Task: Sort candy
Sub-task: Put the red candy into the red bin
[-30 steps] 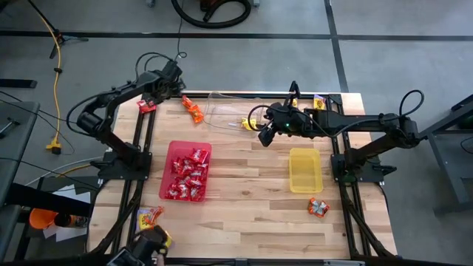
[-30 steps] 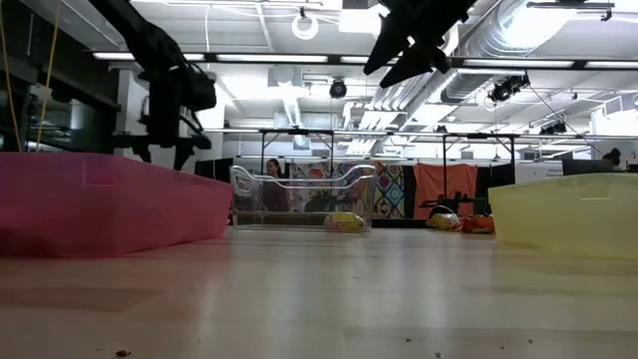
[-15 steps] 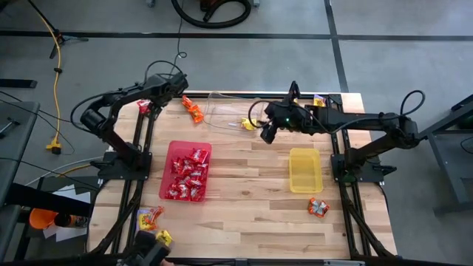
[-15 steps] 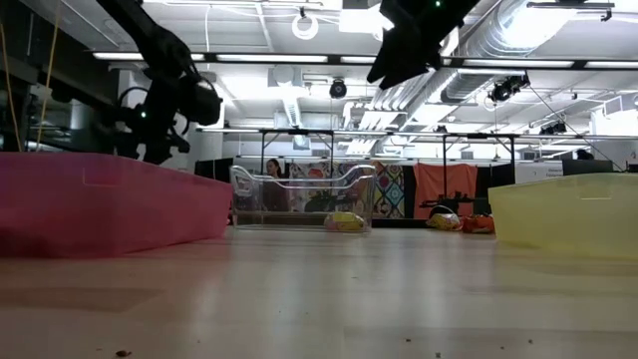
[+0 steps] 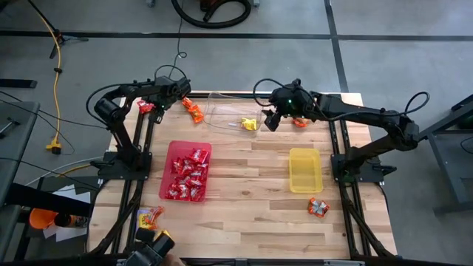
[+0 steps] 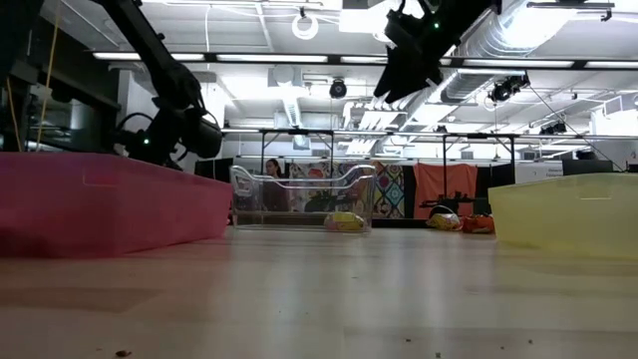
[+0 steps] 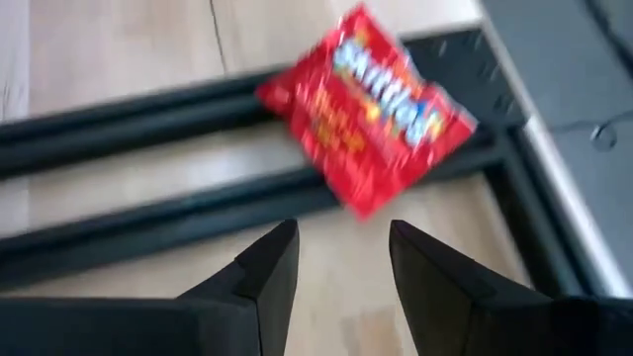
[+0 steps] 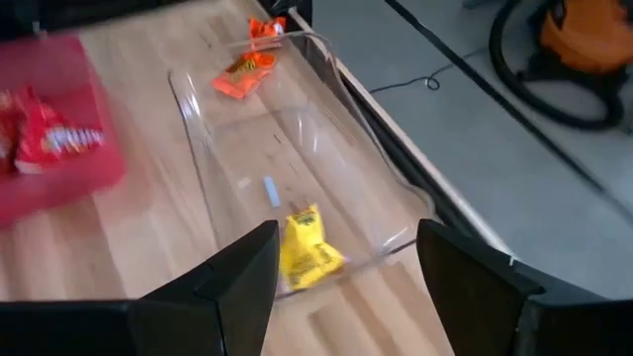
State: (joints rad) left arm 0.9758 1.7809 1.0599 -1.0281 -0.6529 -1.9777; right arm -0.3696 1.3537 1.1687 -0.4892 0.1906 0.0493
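A red candy packet (image 7: 371,119) lies across the black frame rails at the table's far left edge (image 5: 145,107). My left gripper (image 7: 341,262) hovers just short of it, slanting down, open, with nothing between its fingers (image 5: 159,98). An orange packet (image 5: 194,111) lies beside a clear tray (image 5: 225,111), which holds one yellow packet (image 8: 309,242). My right gripper (image 8: 346,237) hangs open and high at the clear tray's right end (image 5: 272,120). Another orange packet (image 5: 299,122) lies under the right arm.
A red tray (image 5: 174,148) holding several red packets sits left of centre, and a yellow tray (image 5: 305,170) right of centre. Loose packets lie near the front right (image 5: 318,207) and the front left (image 5: 150,216). Bare wood runs along the table's near half.
My left gripper has sunk toward the table and rolled about its own axis, ending close to the red packet at the far left edge. My right gripper has swung toward the table's far edge, staying high, and has uncovered an orange packet beneath the arm.
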